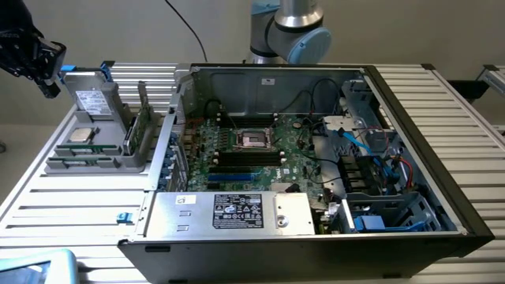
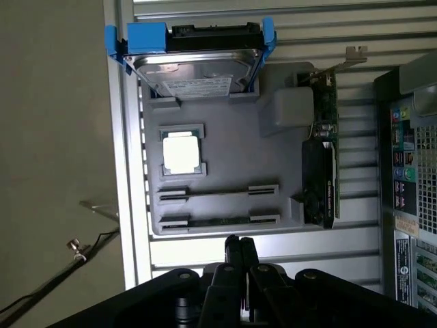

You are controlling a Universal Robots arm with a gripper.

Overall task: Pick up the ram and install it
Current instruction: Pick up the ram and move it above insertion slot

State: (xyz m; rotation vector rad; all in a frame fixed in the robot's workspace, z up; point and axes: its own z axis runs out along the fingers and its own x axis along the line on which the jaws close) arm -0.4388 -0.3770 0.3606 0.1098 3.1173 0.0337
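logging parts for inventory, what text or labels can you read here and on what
No text can be read.
power supply label: print too small to read.
hard drive label: too small to read.
case stickers: blurred, unreadable.

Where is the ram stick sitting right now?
The ram sits in a slot of the gray holder tray, at the exterior view's left of the computer case. It is in the slot farther from the silver processor.

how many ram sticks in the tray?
1: the ram sits in the end slot of the grey tray, farthest from the processor. The slot between them looks empty; a low-seated stick could be hidden.
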